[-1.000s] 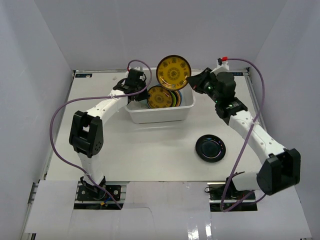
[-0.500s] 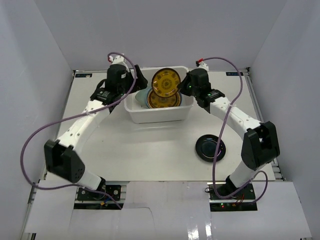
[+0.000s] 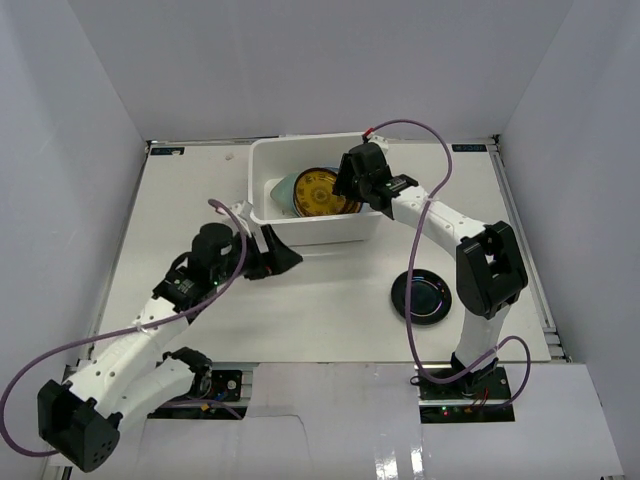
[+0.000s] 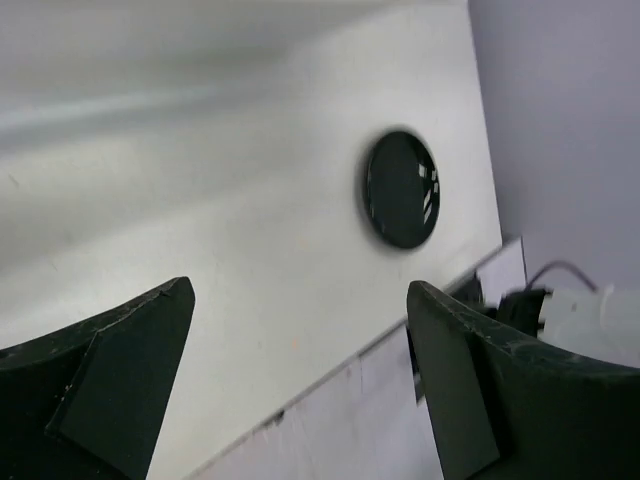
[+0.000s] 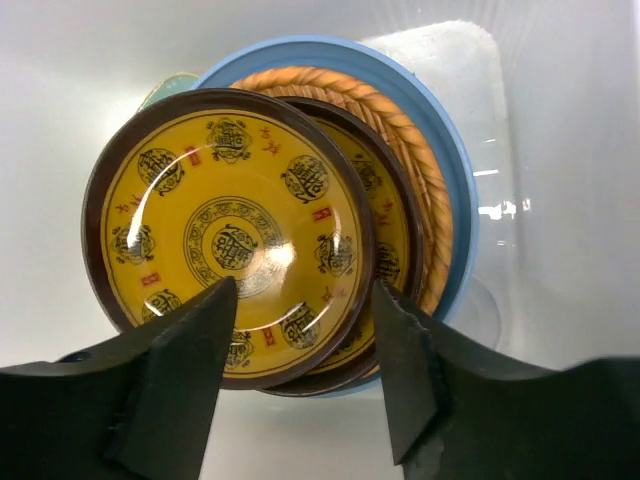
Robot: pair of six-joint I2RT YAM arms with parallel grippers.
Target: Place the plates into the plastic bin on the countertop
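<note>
We see the right gripper [image 5: 305, 335] with its fingers spread, one on each side of the near rim of a gold-patterned plate [image 5: 230, 240]; neither finger visibly presses on it. That plate lies on top of a stack. Under it is a second gold-patterned plate [image 5: 398, 250], then an orange woven plate [image 5: 425, 180], then a light blue plate [image 5: 458, 170], each peeking out to the right. A sliver of a pale mint plate [image 5: 165, 88] shows at the upper left. The stack sits inside the plastic bin [image 3: 320, 232], which stands toward the far middle of the countertop [image 3: 300, 300]. The right arm [image 3: 440, 222] reaches into the bin over its right rim.

Our left gripper [image 4: 298, 300] is spread wide with nothing between its fingers. It hovers above the countertop just off the bin's near left corner, at the end of the bent left arm [image 3: 150, 320]. One glossy black plate [image 3: 420, 296] lies flat on the countertop, outside the bin and in front of its right end
</note>
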